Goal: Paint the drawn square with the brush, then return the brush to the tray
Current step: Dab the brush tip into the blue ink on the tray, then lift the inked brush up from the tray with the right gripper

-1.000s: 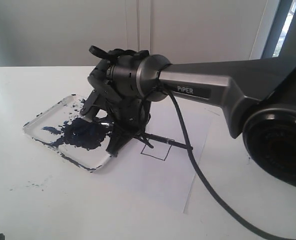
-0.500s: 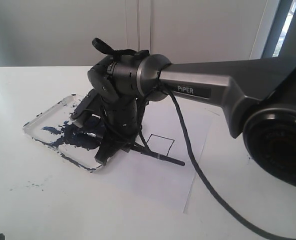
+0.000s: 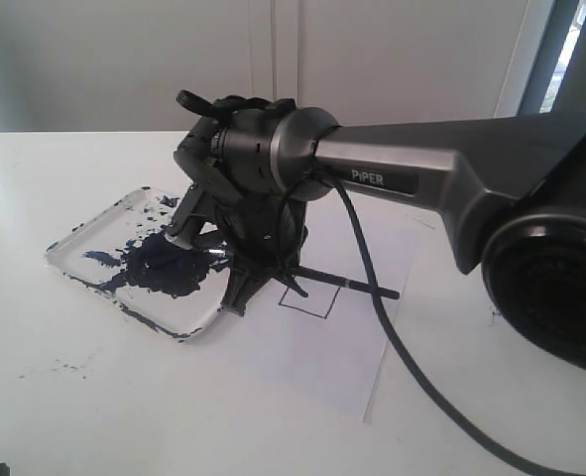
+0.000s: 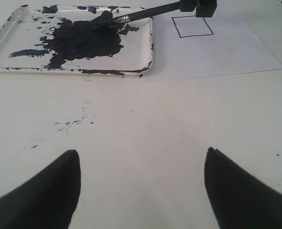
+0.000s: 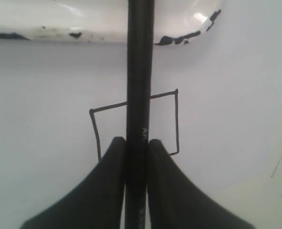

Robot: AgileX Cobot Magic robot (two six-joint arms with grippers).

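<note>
Right pincer (image 5: pixel 137 143) clamped on a black brush (image 5: pixel 140 71), its tip resting in the tray's (image 4: pixel 149 52) dark paint pool. Left pincer (image 4: pixel 141 151) gapes wide, empty, above the counter (image 4: pixel 131 119). The square (image 4: pixel 192 26) beside the tray is unpainted. Seemingly loading paint; next, lift the tip over the rim onto the square.

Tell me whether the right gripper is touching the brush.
Touching. Right wrist view: the right gripper clamps the brush, both fingers pressed against its handle without gap.

White paper sheet (image 3: pixel 302 367) flat on white table (image 3: pixel 64 436); blue paint specks (image 3: pixel 62 369) on tabletop.
</note>
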